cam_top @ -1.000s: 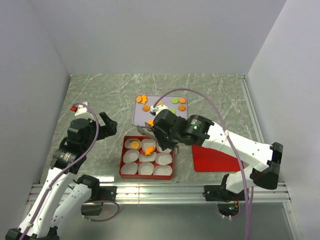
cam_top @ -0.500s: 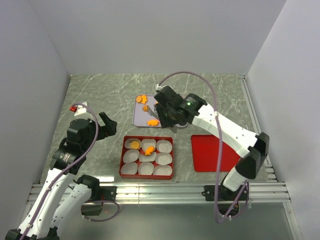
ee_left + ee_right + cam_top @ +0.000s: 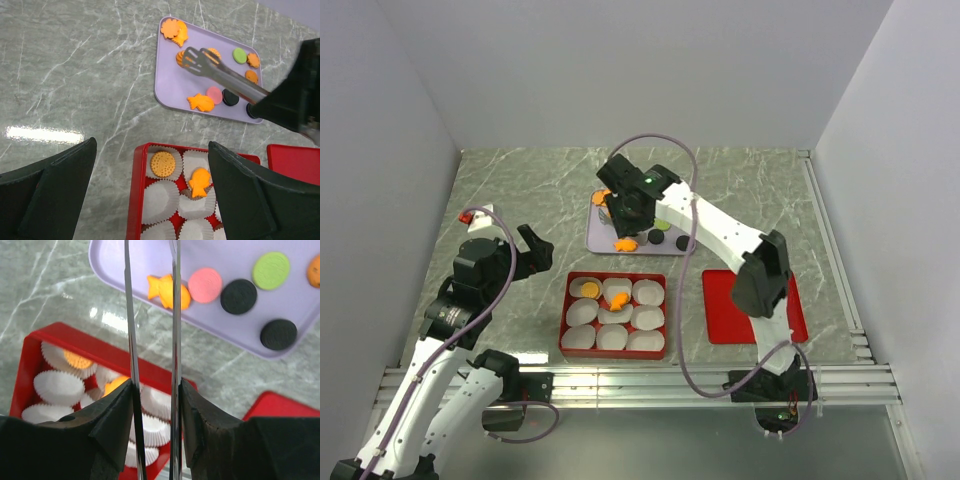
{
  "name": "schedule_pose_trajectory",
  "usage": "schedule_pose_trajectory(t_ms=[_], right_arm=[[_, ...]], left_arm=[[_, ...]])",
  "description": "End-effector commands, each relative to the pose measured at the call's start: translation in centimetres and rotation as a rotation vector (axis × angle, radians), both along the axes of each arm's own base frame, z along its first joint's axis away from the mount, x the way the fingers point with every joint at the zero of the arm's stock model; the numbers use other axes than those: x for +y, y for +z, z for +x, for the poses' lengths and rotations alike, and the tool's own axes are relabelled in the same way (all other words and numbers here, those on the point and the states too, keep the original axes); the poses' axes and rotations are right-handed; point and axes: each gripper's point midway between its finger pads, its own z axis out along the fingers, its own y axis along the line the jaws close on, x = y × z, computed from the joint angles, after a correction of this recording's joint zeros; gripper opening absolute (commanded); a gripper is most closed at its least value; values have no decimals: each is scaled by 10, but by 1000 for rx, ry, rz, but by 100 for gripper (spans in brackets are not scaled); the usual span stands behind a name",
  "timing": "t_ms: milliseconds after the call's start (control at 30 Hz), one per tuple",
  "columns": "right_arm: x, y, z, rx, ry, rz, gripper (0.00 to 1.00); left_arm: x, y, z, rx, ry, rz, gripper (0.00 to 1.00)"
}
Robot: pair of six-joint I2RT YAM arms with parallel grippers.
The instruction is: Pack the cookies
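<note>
Top external view: well left of the purple tray, the left gripper hangs wide open, empty. The right gripper, clamped on metal tongs, has swung from the red box to above the tray, tongs apparently empty; most cookies lie there, so another pick seems next.

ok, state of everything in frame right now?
Red nine-cup box: open, two paper cups filled, the rest empty.
Cookies: two orange ones in the box, the others loose on the tray.
Flat red lid: off, lying right of the box.
Purple plastic tray: loaded with cookies.
Metal tongs: held over the tray, nothing visibly carried.
Right arm's fingers: shut on the tongs.
Left arm's fingers: open, empty.
</note>
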Motion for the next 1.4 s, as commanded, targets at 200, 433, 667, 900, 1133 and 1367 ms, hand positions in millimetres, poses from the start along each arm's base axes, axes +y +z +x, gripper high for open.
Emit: schedule_pose_trajectory(t_ms=[200, 433, 667, 900, 1133, 1367], right_arm=[[2, -8, 16, -1, -12, -66, 51], [0, -19, 16, 15, -28, -90, 51], [11, -31, 23, 36, -28, -96, 52], [9, -40, 32, 41, -49, -117, 52], [4, -46, 34, 56, -61, -119, 52], [6, -50, 31, 73, -44, -113, 45]], left_arm=[[2, 9, 1, -27, 11, -1, 99], [1, 8, 1, -27, 2, 0, 99], [0, 9, 2, -29, 1, 3, 99], [1, 8, 2, -26, 2, 5, 99], [2, 9, 1, -33, 11, 5, 99], [5, 8, 1, -28, 24, 6, 99]])
